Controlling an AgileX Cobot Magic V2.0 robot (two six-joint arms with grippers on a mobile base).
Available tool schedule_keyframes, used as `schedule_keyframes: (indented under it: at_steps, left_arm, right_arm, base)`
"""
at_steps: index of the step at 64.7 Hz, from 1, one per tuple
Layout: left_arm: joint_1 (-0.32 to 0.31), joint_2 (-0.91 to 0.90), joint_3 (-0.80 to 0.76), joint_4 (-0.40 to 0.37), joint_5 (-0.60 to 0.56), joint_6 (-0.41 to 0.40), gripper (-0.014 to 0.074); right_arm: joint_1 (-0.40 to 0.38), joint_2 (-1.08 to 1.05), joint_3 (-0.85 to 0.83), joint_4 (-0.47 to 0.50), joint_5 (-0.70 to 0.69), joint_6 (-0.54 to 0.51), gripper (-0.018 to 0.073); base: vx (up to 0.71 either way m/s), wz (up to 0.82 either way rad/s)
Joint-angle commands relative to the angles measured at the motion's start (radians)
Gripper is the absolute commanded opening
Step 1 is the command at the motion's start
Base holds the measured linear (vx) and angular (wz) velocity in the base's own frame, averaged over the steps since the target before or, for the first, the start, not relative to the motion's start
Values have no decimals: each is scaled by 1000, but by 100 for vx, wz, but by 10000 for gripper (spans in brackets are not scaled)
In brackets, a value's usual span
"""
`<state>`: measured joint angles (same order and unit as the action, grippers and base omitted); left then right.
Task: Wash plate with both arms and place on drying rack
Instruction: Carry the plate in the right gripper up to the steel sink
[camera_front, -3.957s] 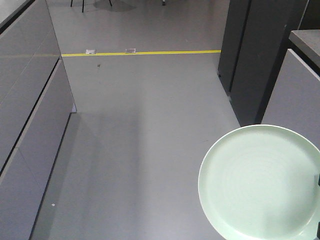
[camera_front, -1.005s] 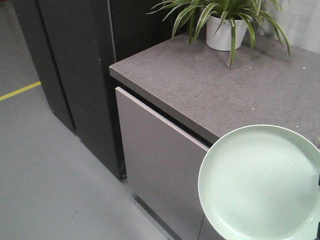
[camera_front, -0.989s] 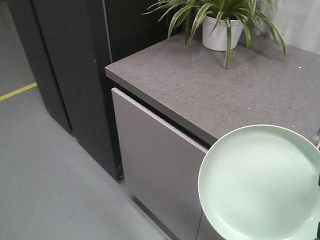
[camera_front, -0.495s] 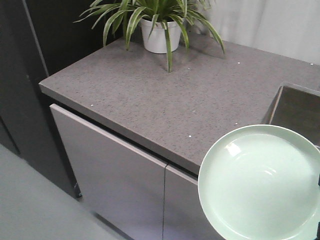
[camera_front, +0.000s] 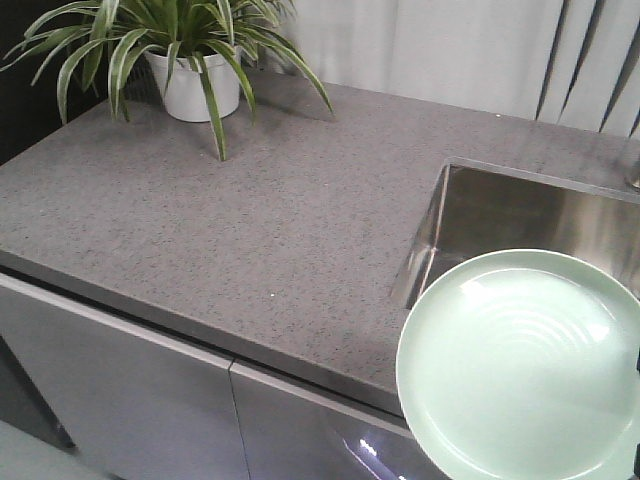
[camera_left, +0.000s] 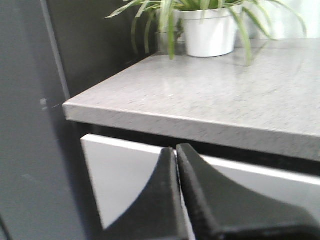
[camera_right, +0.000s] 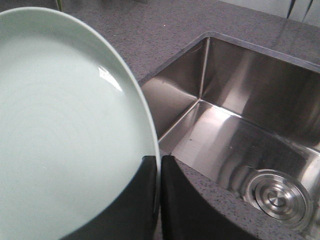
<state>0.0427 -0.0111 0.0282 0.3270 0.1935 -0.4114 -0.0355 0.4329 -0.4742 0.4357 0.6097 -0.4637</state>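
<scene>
The pale mint-green plate (camera_front: 522, 366) fills the lower right of the front view, held up in front of the counter edge. In the right wrist view the plate (camera_right: 60, 125) covers the left half, and my right gripper (camera_right: 158, 162) is shut on its rim, one black finger on each face. My left gripper (camera_left: 176, 150) is shut with nothing between its fingers, held a little above the height of the counter top. The drying rack is out of view.
A grey speckled counter (camera_front: 220, 230) runs across the front view. A stainless steel sink basin (camera_right: 235, 125) with a round drain (camera_right: 275, 197) lies behind the plate. A potted plant (camera_front: 190, 80) stands at the counter's back left. Pale curtains hang behind.
The view has swung from the grey floor to the counter, then rightward along it, bringing the sink into sight. The plate keeps the same place in the front view.
</scene>
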Motion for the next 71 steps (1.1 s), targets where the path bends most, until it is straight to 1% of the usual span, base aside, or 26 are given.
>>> schedule_keyframes:
  at_steps: [1, 71]
  left_arm:
    - [1, -15, -27, 4, -69, 0, -6]
    - [1, -15, -27, 4, -69, 0, -6]
  right_arm:
    - [-7, 5, -28, 21, -68, -9, -1]
    - [-7, 5, -28, 21, -68, -9, -1]
  base:
    - [7, -31]
    - [3, -25]
